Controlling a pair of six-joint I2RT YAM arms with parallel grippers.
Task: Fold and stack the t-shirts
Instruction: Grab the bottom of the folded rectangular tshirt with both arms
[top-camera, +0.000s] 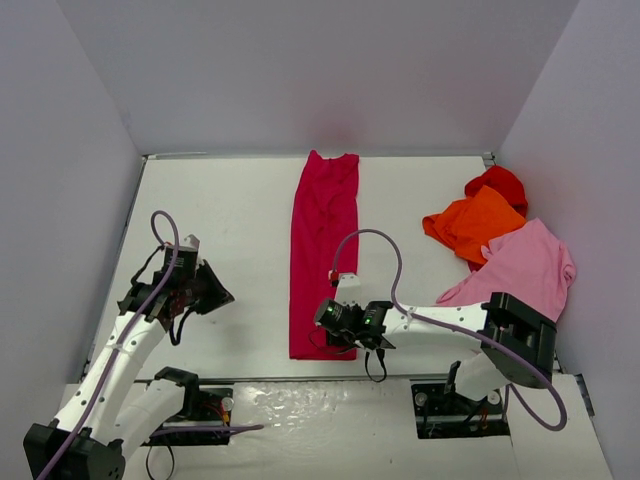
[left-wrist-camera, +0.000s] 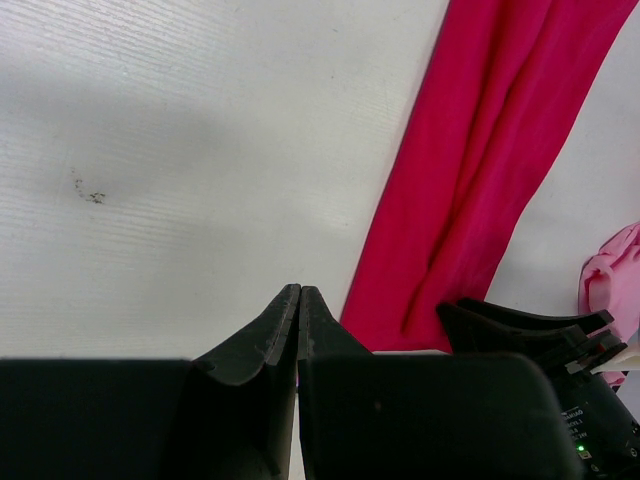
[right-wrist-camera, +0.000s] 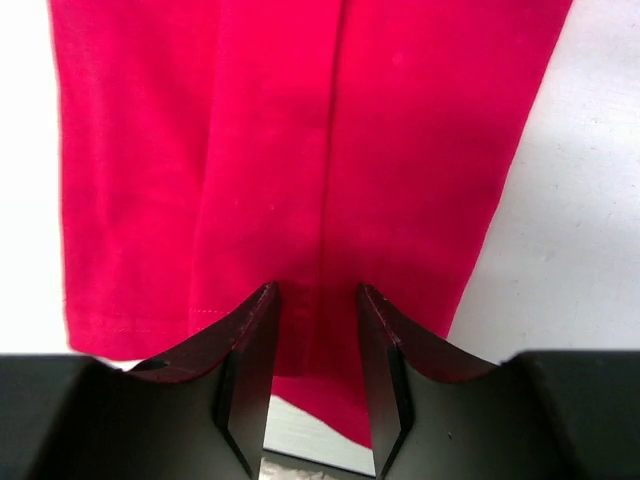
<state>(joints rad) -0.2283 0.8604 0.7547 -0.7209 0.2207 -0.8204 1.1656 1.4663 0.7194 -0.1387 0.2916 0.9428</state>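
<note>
Right gripper (right-wrist-camera: 315, 295), narrowly parted, hovers over the hem of the strip-folded crimson-magenta cloth t-shirt (right-wrist-camera: 300, 150); left gripper (left-wrist-camera: 299, 292) pinched empty; three-o'clock heap of pink, orange, red shirts (top-camera: 485, 228) unfolded.

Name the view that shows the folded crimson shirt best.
Top external: the crimson shirt lies whole, a narrow strip from collar to hem. Left wrist shows only its lower part; right wrist, only the hem end by the open right hand.

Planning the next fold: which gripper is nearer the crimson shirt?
Right. The right gripper is open at the near hem of the crimson shirt; the left gripper, shut, sits off the cloth to its left.
</note>
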